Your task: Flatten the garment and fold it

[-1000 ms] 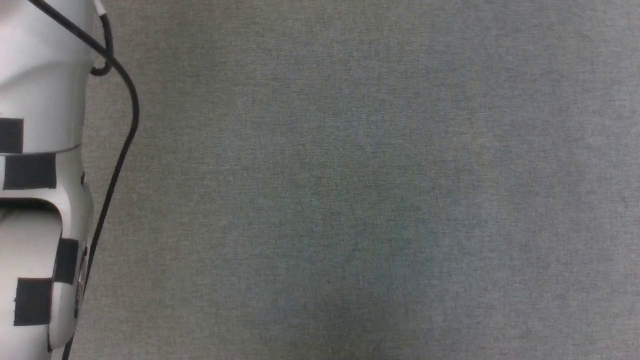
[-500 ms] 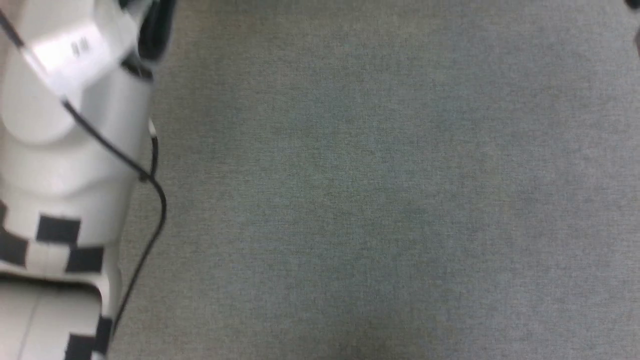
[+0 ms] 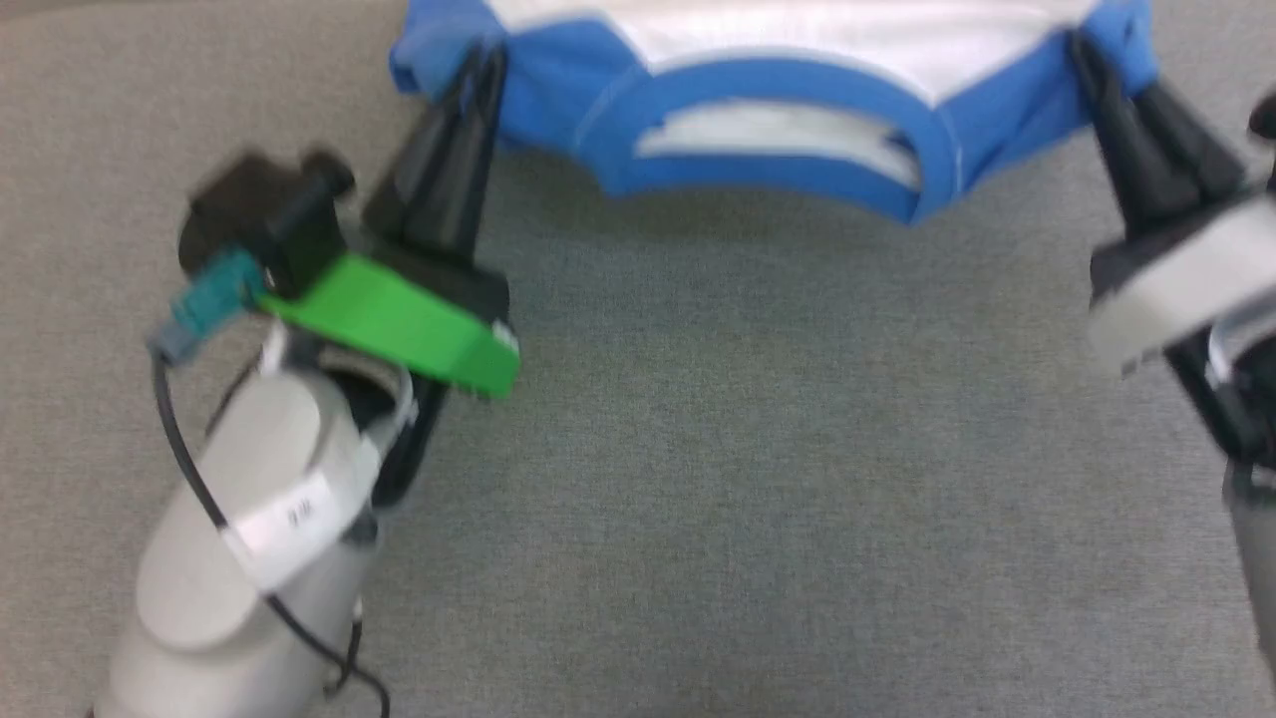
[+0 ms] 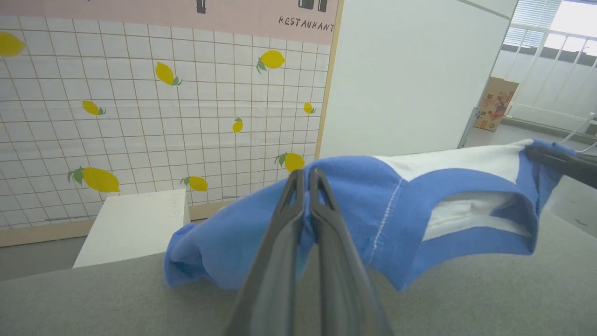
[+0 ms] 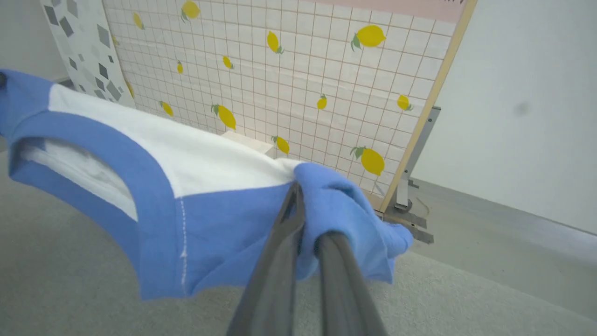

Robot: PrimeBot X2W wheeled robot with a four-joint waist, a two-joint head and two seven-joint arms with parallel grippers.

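Two grippers hold the shirt by its shoulders. At the left, the left gripper (image 3: 477, 70) has its fingers pressed together on the blue shoulder cloth beside the neckband (image 3: 778, 85). Between the grippers, the shirt (image 3: 797, 35) hangs over the far part of the grey table (image 3: 698, 449). Its collar is toward the near side and it sags in the middle, and how the hem lies I cannot see. At the right, the right gripper (image 3: 1087, 55) pinches the other blue shoulder in the same way. To flatten well, I think both arms should pull apart a little until the sag goes. At equal height, they should then lower the shirt evenly, far part first, so no wrinkle is trapped under it.
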